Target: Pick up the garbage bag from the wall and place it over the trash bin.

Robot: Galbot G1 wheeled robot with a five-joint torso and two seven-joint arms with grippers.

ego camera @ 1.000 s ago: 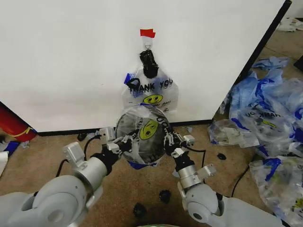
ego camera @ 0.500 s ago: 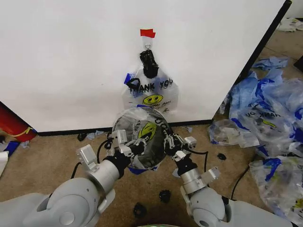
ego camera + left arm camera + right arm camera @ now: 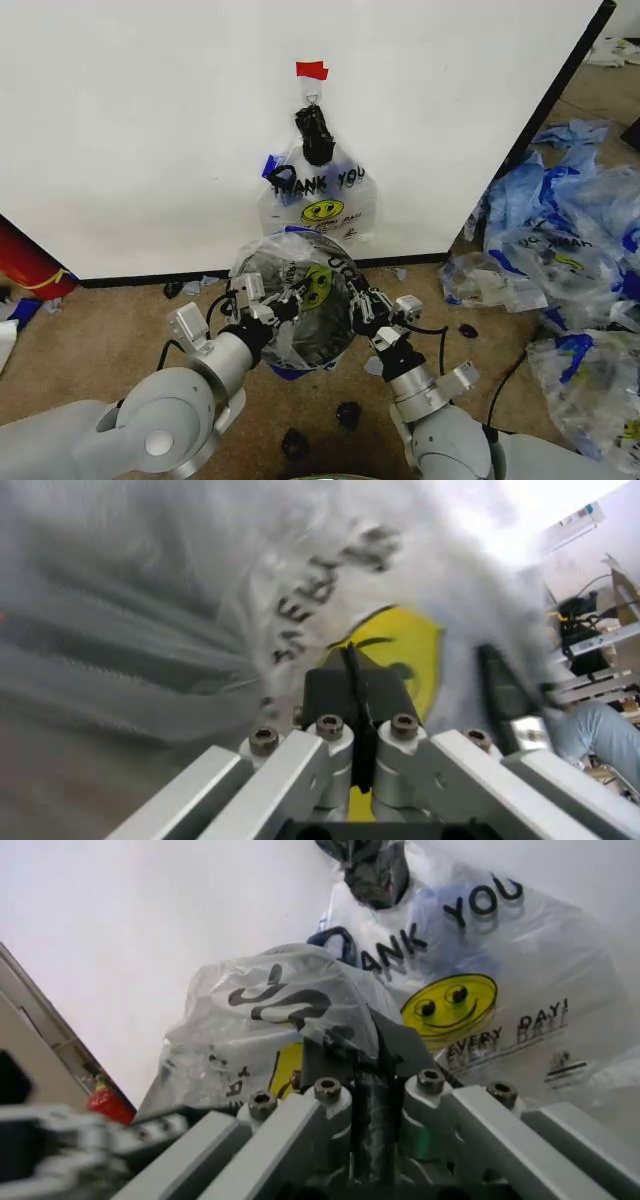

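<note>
At centre frame, the thin see-through plastic garbage bag (image 3: 300, 305) stretches between left gripper (image 3: 262, 305) and right gripper (image 3: 368, 308), each pinching an opposite edge, over the black wire-mesh trash bin (image 3: 312, 348).

Garbage bag (image 3: 300, 310): clear plastic, yellow smiley, black lettering, blue trim. Wall (image 3: 150, 130) plain white w/ black edge, red tape strip (image 3: 311, 70). Bundle (image 3: 320, 195) on hook: same print, black knot.
</note>
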